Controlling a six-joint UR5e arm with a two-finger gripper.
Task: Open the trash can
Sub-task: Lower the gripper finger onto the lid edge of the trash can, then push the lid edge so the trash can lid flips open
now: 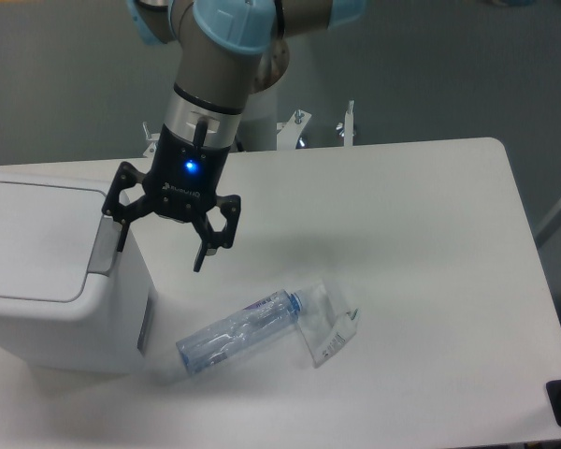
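Note:
The trash can [47,271] is a white boxy bin at the left of the table, its flat lid down and a grey push-bar [102,251] along its right rim. My gripper [161,248] hangs open just right of the bin's upper right corner, nothing between its fingers. Its left finger [121,234] is right by the push-bar; whether it touches is unclear. The other finger [201,253] hangs over the table.
A clear plastic bottle [238,330] lies on its side on the white table [421,281], below and right of the gripper, with a crumpled clear wrapper [327,323] beside it. Metal brackets [346,123] stand at the table's back edge.

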